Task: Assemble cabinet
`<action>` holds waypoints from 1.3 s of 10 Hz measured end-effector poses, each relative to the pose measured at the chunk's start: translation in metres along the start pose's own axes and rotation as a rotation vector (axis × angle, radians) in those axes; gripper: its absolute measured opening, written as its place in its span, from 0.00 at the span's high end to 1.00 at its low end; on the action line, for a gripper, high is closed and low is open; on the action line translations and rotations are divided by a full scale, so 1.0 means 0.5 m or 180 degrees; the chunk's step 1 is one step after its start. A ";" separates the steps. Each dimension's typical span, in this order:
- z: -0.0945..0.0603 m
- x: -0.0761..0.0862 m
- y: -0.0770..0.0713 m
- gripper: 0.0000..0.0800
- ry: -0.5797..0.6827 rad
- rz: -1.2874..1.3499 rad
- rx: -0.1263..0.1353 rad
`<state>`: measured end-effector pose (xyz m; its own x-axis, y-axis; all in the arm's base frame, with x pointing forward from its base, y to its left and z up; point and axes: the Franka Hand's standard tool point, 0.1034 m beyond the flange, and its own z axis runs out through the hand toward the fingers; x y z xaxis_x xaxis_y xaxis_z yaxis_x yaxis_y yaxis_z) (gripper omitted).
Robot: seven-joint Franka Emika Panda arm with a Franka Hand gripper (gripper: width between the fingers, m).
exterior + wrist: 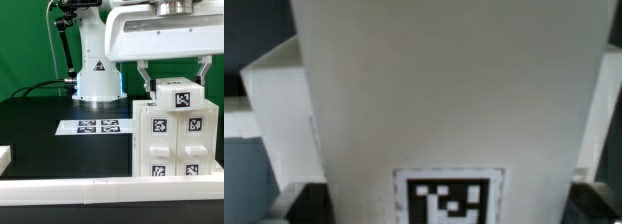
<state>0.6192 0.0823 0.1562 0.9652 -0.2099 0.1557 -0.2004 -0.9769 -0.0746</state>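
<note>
The white cabinet (172, 135) stands at the exterior view's right, its front showing drawer blocks with black-and-white tags. The top slab (176, 92) with tags lies on top of it. My gripper (175, 80) reaches down from above, one finger on each side of the slab, and seems closed against its sides. In the wrist view the slab (411, 90) fills the middle, a tag at the near end. My gripper (423, 205) has its dark fingertips (299, 200) against the slab's edges. The cabinet body (269, 100) shows behind it.
The marker board (98, 126) lies flat on the black table ahead of the white robot base (98, 80). A low white wall (90, 186) runs along the table's near edge. A small white block (4, 155) sits at the exterior view's left edge.
</note>
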 end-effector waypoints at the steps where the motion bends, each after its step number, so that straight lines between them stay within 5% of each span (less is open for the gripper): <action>1: 0.000 0.000 0.002 0.30 0.0002 0.0379 -0.0008; 13: -0.001 -0.010 0.007 0.30 -0.0163 0.3578 -0.0077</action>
<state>0.6136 0.0801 0.1559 0.2402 -0.9703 -0.0285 -0.9636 -0.2348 -0.1279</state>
